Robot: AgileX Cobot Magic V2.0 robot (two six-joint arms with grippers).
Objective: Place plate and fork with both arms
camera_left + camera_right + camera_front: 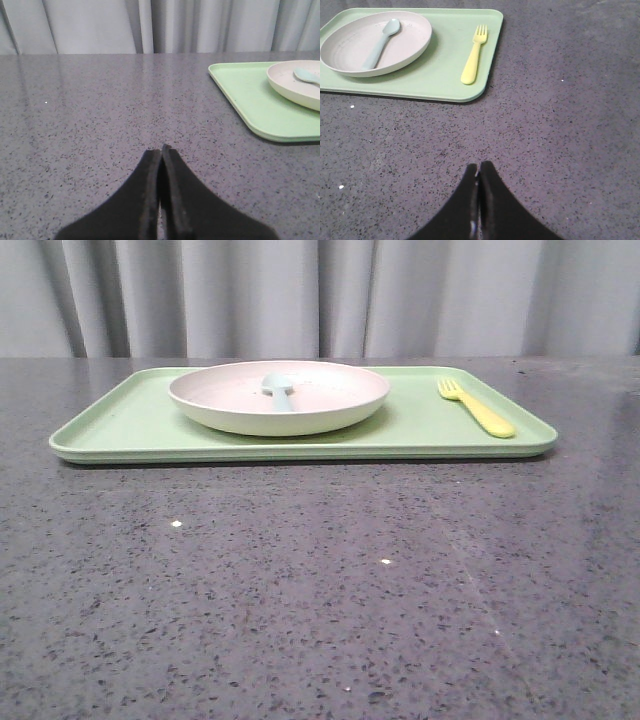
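The cream-white plate (279, 397) sits on the left half of the light green tray (130, 425); it also shows in the left wrist view (292, 87) and the right wrist view (350, 52). The yellow fork (476, 406) lies on the tray's right part, beside the plate, tines pointing away from me; it shows in the right wrist view (474, 54) too. My left gripper (161, 150) is shut and empty over bare table, left of the tray. My right gripper (479, 166) is shut and empty over bare table, nearer than the tray. Neither gripper shows in the front view.
A pale blue spoon (279, 389) lies inside the plate. The dark speckled stone table (320, 590) stretches in front of the tray. A grey curtain (320, 295) hangs behind the table's far edge.
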